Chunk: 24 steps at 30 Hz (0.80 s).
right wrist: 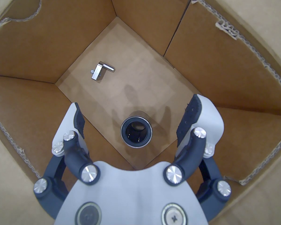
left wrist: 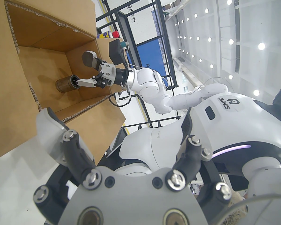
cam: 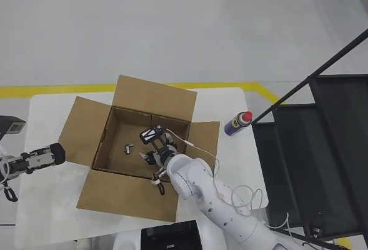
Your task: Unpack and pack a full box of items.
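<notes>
Two metal parts inside the brown corrugated cardboard box [right wrist: 37, 47]: hollow steel cylinder [right wrist: 136, 132], small L-shaped bracket [right wrist: 100, 70]; right gripper [right wrist: 136, 105] inside, fingers spread, empty.

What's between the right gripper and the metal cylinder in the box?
Nothing visible. The right gripper hangs inside the box, jaws open, with a clear line to the metal cylinder on the floor. The small metal bracket lies apart from both.

White table [cam: 46, 206] bears an open cardboard box [cam: 84, 131] (flaps out) and spray can [cam: 238, 122].
</notes>
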Motion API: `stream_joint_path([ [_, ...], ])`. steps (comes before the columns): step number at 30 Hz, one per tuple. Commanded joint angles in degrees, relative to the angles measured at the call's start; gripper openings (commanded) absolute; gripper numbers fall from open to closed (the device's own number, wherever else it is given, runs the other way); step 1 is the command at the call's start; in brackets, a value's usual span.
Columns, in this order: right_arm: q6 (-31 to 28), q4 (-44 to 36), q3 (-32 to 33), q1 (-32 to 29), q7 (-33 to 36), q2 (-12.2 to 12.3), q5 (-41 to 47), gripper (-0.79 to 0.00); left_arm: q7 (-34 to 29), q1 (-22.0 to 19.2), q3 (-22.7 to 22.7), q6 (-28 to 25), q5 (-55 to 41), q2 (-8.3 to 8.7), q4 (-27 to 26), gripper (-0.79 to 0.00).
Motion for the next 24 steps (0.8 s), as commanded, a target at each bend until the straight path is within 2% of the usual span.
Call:
stream_joint_path([
  [1, 0.0, 0.0, 0.0, 0.0, 0.0, 0.0, 0.0, 0.000, 0.0, 0.0, 0.0, 0.0, 0.0, 0.00, 0.0, 0.000],
  [16, 0.0, 0.0, 0.0, 0.0, 0.0, 0.0, 0.0, 0.000, 0.0, 0.0, 0.0, 0.0, 0.0, 0.00, 0.0, 0.000],
  [19, -2.6, 1.1, 0.2, 0.5, 1.2, 0.3, -2.2, 0.000, 0.0, 0.0, 0.0, 0.0, 0.0, 0.00, 0.0, 0.000],
  [24, -8.9, 1.9, 0.2, 2.5, 8.2, 0.7, -5.1, 0.000, 0.0, 0.0, 0.0, 0.0, 0.0, 0.00, 0.0, 0.000],
])
